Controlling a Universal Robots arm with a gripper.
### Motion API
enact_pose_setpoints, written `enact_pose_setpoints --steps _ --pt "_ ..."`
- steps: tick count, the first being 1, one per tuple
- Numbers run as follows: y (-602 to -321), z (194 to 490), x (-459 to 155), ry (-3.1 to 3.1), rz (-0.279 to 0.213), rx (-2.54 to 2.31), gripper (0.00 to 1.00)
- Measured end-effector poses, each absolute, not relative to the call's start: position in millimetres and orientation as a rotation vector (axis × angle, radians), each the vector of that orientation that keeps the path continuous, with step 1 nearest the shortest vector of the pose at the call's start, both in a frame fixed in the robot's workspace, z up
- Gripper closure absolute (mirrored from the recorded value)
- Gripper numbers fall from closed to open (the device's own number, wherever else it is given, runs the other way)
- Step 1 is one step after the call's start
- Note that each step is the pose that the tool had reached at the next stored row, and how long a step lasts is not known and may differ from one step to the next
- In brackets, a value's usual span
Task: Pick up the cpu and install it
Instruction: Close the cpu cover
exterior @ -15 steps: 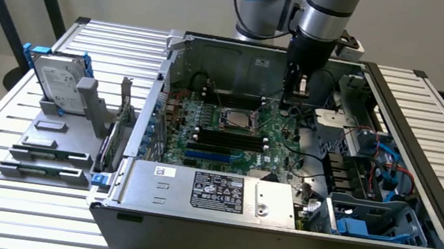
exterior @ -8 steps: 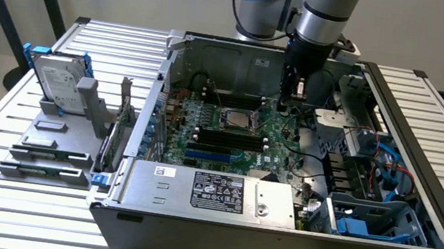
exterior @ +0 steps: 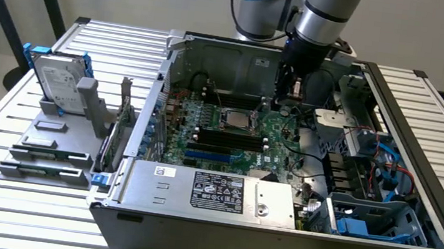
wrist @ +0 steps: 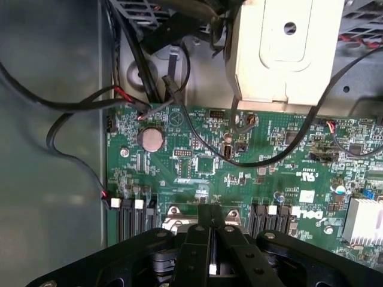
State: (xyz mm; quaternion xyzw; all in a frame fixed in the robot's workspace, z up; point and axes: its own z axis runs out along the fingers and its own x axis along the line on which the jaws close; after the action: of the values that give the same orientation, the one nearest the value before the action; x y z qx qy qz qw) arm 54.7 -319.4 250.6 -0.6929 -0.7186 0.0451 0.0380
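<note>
Sitting nearest in the exterior view, a grey power box point(exterior: 206, 189) spans the front of the open computer case point(exterior: 276, 234) on the slatted tabletop point(exterior: 20, 208). Behind it, mid-frame, the cpu point(exterior: 237, 119) lies in the socket point(wrist: 173, 211) on the green board point(exterior: 267, 139), its silver top showing. Farther back, toward the exterior view's right, the hand point(exterior: 286, 103) hangs clenched over the board. Nothing is visible between its fingers point(wrist: 197, 239), which hide most of the socket in the wrist view.
</note>
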Motion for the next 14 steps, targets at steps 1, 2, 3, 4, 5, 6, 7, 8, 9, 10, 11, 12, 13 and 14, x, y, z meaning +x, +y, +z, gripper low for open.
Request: enact_pose_setpoints --steps 1,2,3,4,5,6,7,8,9,10,11,12,13,14 --pt "-319 251 54 -2.205 0.145 -2.118 0.89" --pt "-319 251 54 -2.205 0.150 -2.111 0.89" --pt "-319 251 53 -2.206 0.153 -2.105 0.89" --pt "-319 251 52 -2.206 0.155 -2.099 0.89" --pt "-319 250 51 -2.207 0.157 -2.094 0.89" --pt "-319 250 49 -2.207 0.157 -2.090 0.89" --pt "-319 250 48 -2.207 0.157 -2.085 0.89" --pt "-319 250 46 -2.207 0.157 -2.081 0.89" --pt "-319 250 44 -2.208 0.156 -2.077 0.89" --pt "-319 250 42 -2.207 0.155 -2.074 0.89" --pt "-319 250 40 -2.207 0.154 -2.070 0.89" --pt "-319 249 38 -2.207 0.152 -2.067 0.89" --pt "-319 249 36 -2.207 0.151 -2.063 0.89" --pt "-319 249 34 -2.207 0.149 -2.060 0.89"
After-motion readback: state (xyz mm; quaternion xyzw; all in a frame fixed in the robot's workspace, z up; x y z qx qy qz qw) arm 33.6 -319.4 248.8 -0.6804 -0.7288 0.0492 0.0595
